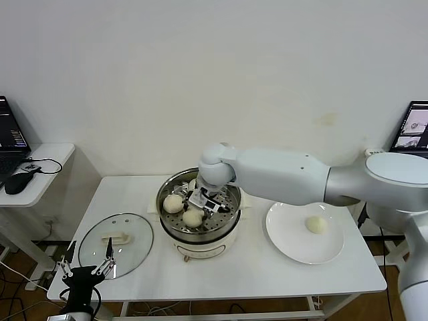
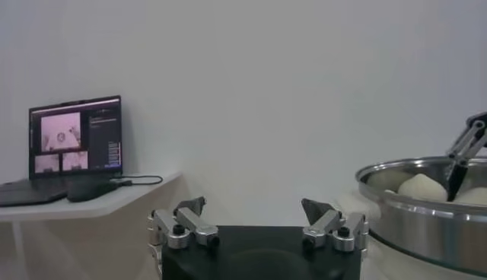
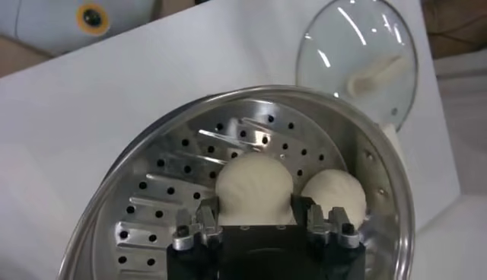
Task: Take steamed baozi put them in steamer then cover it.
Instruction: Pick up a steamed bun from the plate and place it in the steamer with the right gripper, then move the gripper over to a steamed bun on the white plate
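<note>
Third bun (image 3: pixel 253 185) sits on the perforated tray dead centre of the right wrist view, right between the right gripper's (image 3: pixel 256 222) fingers (image 3: pixel 199 226). They look parted, standing on either side of the bun, so this is the release step. Whether the pads are fully clear of the dough I honestly can't tell, the bun hides the tips.

To do this bit well: open wide before lifting, then go straight up so nothing drags the bun or nudges its neighbour (image 3: pixel 333 196), which sits touching or nearly touching it. In the head view the steamer (image 1: pixel 198 207) is mid-frame with two other buns at its left and back, (image 1: pixel 173 202) and (image 1: pixel 192 217), so there's little slack in there.

One bun (image 1: pixel 315 225) is left on the plate (image 1: pixel 286 235), right of centre in the head view. It'll need the free spot on the tray.

The lid (image 1: pixel 115 244) lies flat on the table (image 1: pixel 261 271), lower left. The left gripper (image 1: pixel 87 261) hangs idle at the bottom-left edge by the lid, fingers spread wide, holding nothing.
</note>
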